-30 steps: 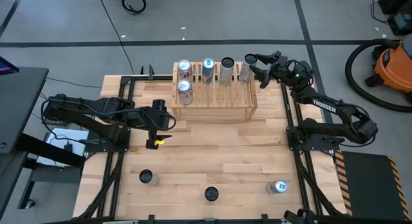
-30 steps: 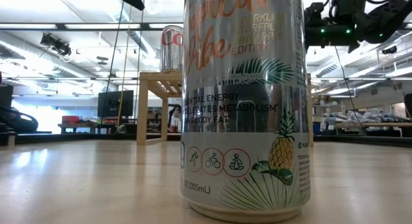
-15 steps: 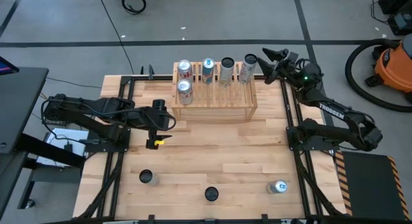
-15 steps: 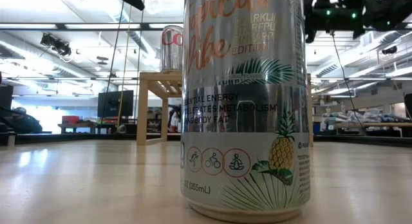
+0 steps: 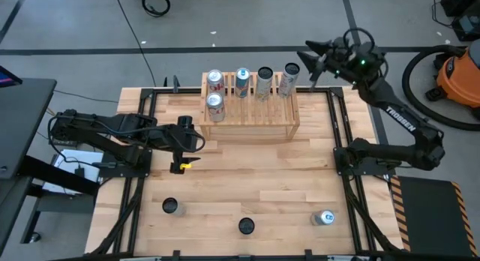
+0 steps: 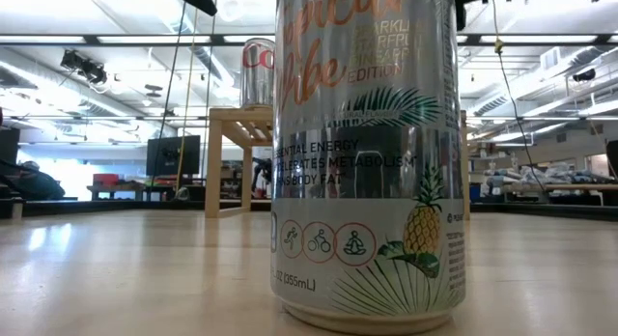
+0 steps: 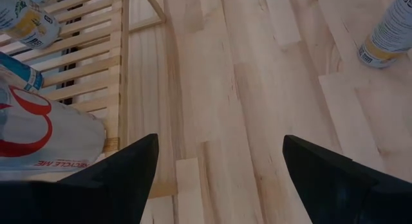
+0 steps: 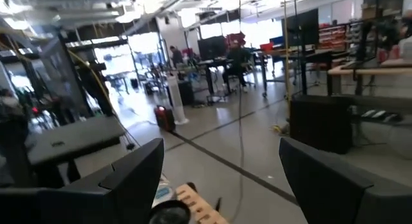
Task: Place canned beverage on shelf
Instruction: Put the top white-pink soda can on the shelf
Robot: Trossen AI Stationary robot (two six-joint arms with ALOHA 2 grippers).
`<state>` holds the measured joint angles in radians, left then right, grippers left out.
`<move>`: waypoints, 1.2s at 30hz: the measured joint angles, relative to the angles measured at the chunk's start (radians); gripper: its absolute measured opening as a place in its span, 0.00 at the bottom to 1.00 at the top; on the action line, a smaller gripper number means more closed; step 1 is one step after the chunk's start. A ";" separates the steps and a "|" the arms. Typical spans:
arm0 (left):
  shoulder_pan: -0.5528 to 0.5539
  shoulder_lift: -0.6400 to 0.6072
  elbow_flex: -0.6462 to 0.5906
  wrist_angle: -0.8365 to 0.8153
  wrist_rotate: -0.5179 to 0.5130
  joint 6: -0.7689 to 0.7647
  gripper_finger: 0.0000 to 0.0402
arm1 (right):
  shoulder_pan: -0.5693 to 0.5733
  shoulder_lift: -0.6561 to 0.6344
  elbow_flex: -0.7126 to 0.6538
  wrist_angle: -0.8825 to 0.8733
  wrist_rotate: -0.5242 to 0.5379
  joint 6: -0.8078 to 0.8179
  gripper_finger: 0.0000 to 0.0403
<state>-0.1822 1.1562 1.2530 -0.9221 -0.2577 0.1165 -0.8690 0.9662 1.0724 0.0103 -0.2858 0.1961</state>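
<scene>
The light-wood slatted shelf (image 5: 250, 107) stood on the pale wooden tabletop (image 5: 247, 178) at the middle of its far edge. Five cans stood upright on the shelf. Four formed a row along its far side: a silver can with red lettering (image 5: 215, 81), a blue-topped can (image 5: 242, 79), a dark-topped can (image 5: 264, 81) and a silver can with a dark top (image 5: 289, 78) at the right end of the row. A second red-lettered silver can (image 5: 215, 106) stood just in front of the first.

The right gripper (image 5: 313, 57) hung in the air beyond the tabletop's far edge, just past the far right corner of the shelf and apart from the can at the end of the row. Its jaws stood open and held nothing; its wrist camera looked out across the room, with the two dark fingers (image 8: 132, 176) well apart.

The left gripper (image 5: 196, 142) waited well above the tabletop near its left edge, just in front of the shelf's left end. Its jaws were open and empty, with bare planks showing between its dark fingers (image 7: 122, 172).

Three more cans stood along the near edge of the tabletop: one near the left corner (image 5: 170, 207), a tall silver can printed with a pineapple (image 6: 365, 153) at the middle, and a blue-topped one near the right corner (image 5: 324, 217).
</scene>
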 joint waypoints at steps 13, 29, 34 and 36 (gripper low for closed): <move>0.000 0.000 0.000 0.000 0.000 0.000 0.83 | 0.024 0.030 0.094 0.028 -0.154 -0.031 0.79; 0.001 0.000 0.000 0.000 0.000 -0.027 0.83 | 0.023 0.024 0.094 -0.090 -0.011 -0.114 0.93; 0.001 0.000 0.000 0.001 0.000 -0.026 0.83 | 0.026 0.035 0.094 -0.103 -0.018 -0.039 0.93; 0.001 0.000 0.000 0.000 0.000 -0.026 0.83 | 0.034 0.049 0.094 -0.149 0.046 -0.015 0.93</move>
<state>-0.1814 1.1564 1.2530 -0.9218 -0.2577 0.0906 -0.8353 1.0156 1.1667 -0.1390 -0.2401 0.1809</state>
